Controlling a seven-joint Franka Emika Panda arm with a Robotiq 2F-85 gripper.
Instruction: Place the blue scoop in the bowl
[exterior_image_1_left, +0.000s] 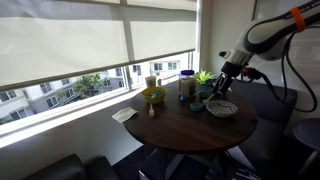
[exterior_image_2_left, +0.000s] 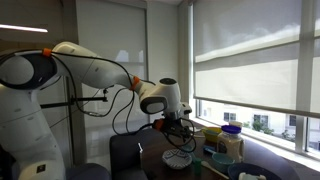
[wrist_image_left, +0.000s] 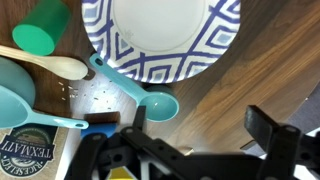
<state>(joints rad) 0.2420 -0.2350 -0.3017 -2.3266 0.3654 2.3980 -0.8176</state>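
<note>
The fingers are held wide apart, with nothing gripped between them. The gripper is poised over the wooden table. The blue scoop is seen lying on the table just beside the bowl, outside its patterned rim. Further left, a green cup and a wooden spoon are found.
</note>
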